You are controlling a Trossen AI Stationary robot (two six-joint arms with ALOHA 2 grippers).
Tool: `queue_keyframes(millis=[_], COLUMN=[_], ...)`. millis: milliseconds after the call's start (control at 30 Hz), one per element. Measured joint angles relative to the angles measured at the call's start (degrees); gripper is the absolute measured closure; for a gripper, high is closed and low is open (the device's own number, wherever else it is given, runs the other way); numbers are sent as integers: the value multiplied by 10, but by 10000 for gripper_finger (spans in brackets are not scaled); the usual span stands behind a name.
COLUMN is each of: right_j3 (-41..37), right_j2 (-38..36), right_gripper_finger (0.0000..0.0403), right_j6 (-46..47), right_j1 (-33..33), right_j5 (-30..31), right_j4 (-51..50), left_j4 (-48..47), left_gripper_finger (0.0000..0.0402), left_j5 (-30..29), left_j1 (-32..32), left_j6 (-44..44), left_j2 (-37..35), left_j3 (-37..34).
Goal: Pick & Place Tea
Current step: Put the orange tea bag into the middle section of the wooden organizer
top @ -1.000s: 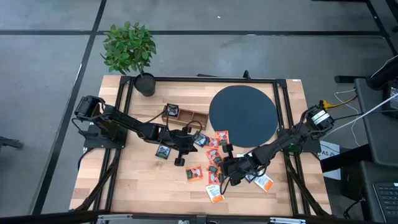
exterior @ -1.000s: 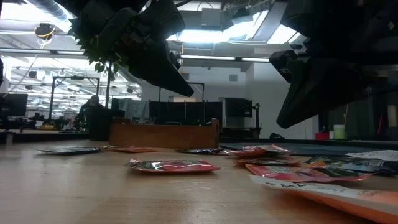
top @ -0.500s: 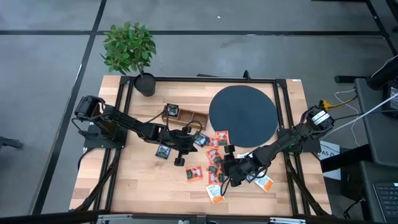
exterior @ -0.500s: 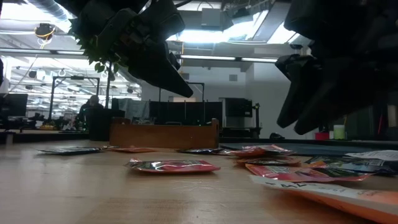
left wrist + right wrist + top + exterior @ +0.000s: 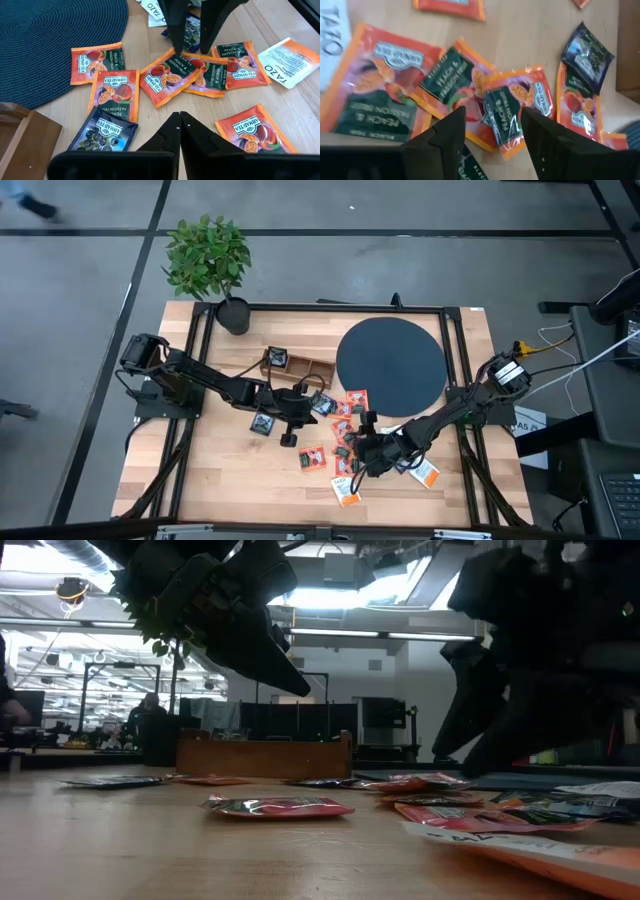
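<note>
Right gripper (image 5: pixel 492 131) has opened astride tilted sachet (image 5: pixel 517 112).

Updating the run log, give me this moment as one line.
left gripper: shut, empty, beside tray | right gripper: open, above peach sachets | sachets: loose on table

The right pincer (image 5: pixel 357 455), at lower centre of the high view, has spread its fingers (image 5: pixel 451 134) from nearly shut to well apart and shifted slightly left over the sachets (image 5: pixel 343 435). In the low view its dark shape at right has turned and sunk nearer the table (image 5: pixel 150 850).
</note>
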Motion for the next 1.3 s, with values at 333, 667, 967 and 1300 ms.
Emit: queue_keyframes(millis=[333, 667, 967, 1300], right_j3=[0, 0, -1, -1], right_j2=[11, 14, 35, 35], right_gripper_finger=[210, 210, 210, 265], right_j6=[3, 4, 11, 56], right_j1=[0, -1, -2, -3], right_j5=[35, 35, 72, 79], right_j4=[-1, -1, 12, 10], left_j4=[0, 0, 0, 0], left_gripper_finger=[392, 399, 396, 394], left_j5=[0, 0, 0, 0], left_j1=[0, 0, 0, 0], left_j6=[0, 0, 0, -4], left_j2=[0, 0, 0, 0], left_j3=[0, 0, 0, 1])
